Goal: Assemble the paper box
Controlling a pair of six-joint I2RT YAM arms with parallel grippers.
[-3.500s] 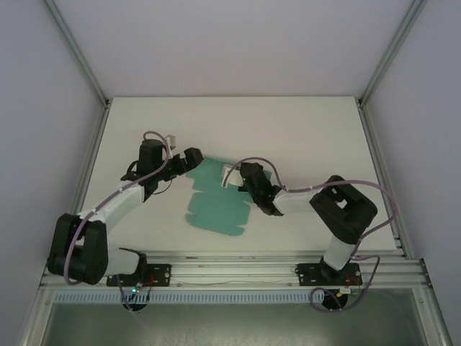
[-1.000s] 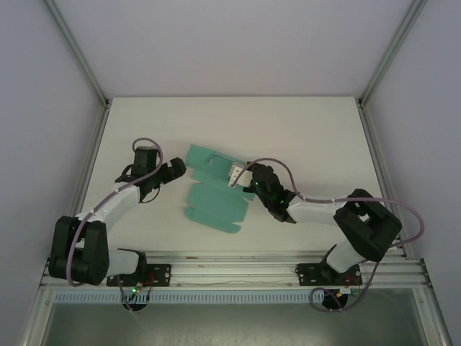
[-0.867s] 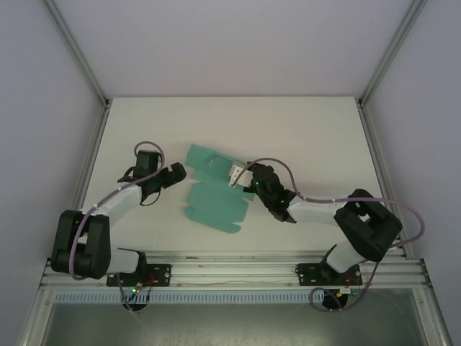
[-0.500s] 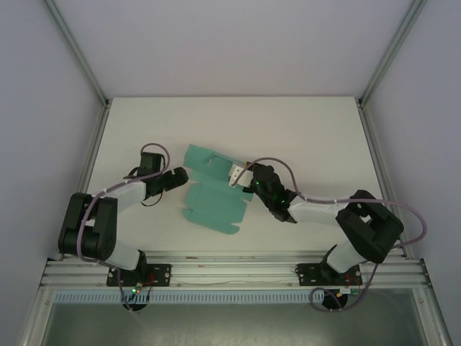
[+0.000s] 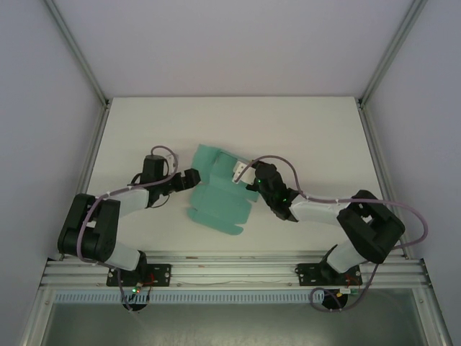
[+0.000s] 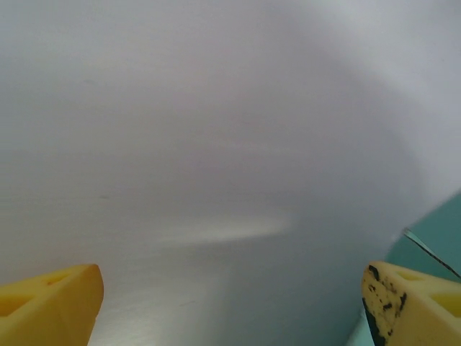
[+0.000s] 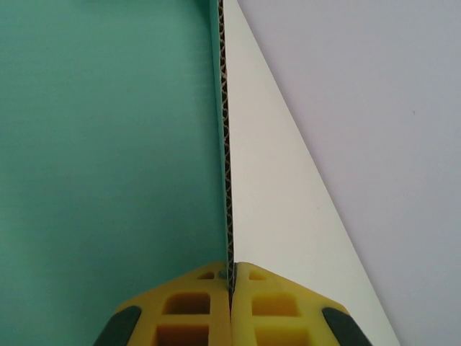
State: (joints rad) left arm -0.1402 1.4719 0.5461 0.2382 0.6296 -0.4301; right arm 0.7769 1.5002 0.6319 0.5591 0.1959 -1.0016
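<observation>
The left hand (image 5: 191, 177) is now sitting right at the left edge of the teal-green die-cut card paper box (image 5: 220, 202), having closed the gap it kept half a second ago. Its yellow fingers (image 6: 50, 299) are standing wide apart. The sheet is lying mid-way across the white desk (image 5: 310, 130), its far flap now tilting upward where it lay flat before. The right hand (image 5: 243, 175) is staying clamped on the card's right edge, yellow pads (image 7: 194, 303) pressing together on it.

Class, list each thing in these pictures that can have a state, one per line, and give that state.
paper box: still an unassembled sheet, near part lying flat, far panel raised.
left tool: open, beside the sheet's left edge.
right tool: shut on the sheet's edge.
</observation>
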